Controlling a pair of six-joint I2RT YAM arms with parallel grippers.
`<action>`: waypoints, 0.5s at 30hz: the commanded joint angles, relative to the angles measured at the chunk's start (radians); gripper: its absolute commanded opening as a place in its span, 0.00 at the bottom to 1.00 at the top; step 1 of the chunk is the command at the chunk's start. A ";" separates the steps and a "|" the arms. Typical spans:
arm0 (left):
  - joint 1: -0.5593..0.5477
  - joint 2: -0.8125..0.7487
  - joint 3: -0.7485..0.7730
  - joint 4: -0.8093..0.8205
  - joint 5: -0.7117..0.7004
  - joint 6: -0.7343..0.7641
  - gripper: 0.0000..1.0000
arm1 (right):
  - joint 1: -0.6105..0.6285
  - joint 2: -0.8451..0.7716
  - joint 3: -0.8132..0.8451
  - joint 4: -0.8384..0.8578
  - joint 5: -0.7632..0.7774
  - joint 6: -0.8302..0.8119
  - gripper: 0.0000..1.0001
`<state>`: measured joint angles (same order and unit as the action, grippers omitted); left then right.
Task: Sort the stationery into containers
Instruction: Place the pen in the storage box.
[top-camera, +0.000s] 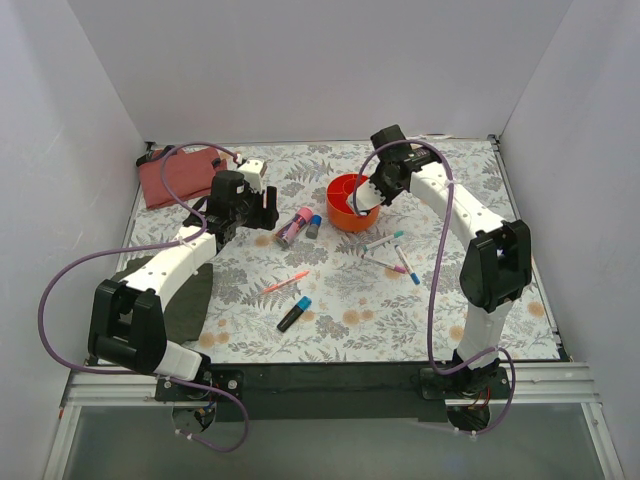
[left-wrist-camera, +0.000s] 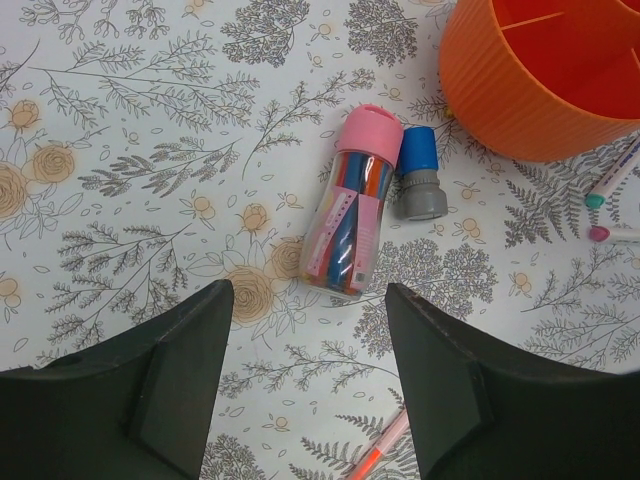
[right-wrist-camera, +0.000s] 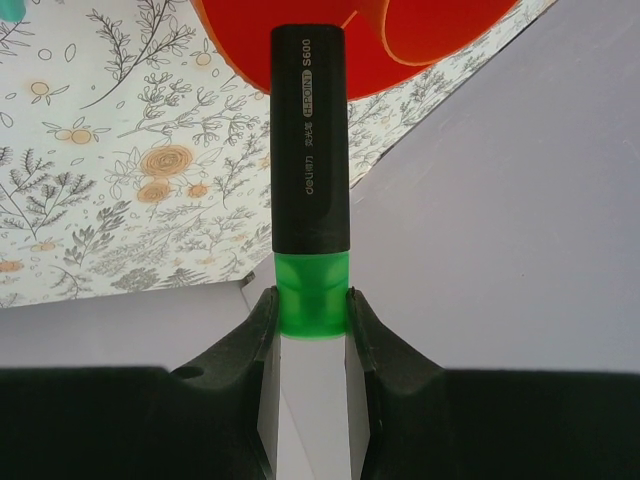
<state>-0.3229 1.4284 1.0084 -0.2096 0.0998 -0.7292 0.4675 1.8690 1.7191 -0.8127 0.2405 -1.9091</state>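
Observation:
My right gripper (right-wrist-camera: 311, 305) is shut on the green cap of a black highlighter (right-wrist-camera: 309, 150), whose far end points into the orange cup (right-wrist-camera: 380, 40). From above, this gripper (top-camera: 370, 195) hangs at the cup (top-camera: 345, 212). My left gripper (left-wrist-camera: 308, 300) is open and empty above the mat, short of the pink tube (left-wrist-camera: 350, 205). From above, it (top-camera: 258, 215) is left of the tube (top-camera: 295, 226). A thin orange-red pen (top-camera: 285, 282), a black highlighter with a blue cap (top-camera: 294, 313) and white felt-tips (top-camera: 392, 255) lie on the mat.
A small blue-and-grey item (left-wrist-camera: 421, 175) lies beside the pink tube. A red cloth (top-camera: 180, 175) sits at the back left and an olive-green cloth (top-camera: 190, 300) at the left under my left arm. White walls enclose the floral mat (top-camera: 350, 330).

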 joint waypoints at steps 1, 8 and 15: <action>0.005 -0.033 0.007 0.007 -0.011 0.007 0.63 | 0.005 0.012 -0.013 0.000 0.011 0.013 0.01; 0.005 -0.023 0.018 0.006 -0.006 0.005 0.63 | 0.014 0.041 -0.007 0.001 0.019 0.039 0.01; 0.004 -0.023 0.025 -0.005 -0.015 0.013 0.66 | 0.031 0.070 0.034 0.007 0.034 0.099 0.47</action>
<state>-0.3225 1.4288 1.0088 -0.2100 0.0959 -0.7292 0.4873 1.9312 1.7092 -0.8085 0.2615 -1.8545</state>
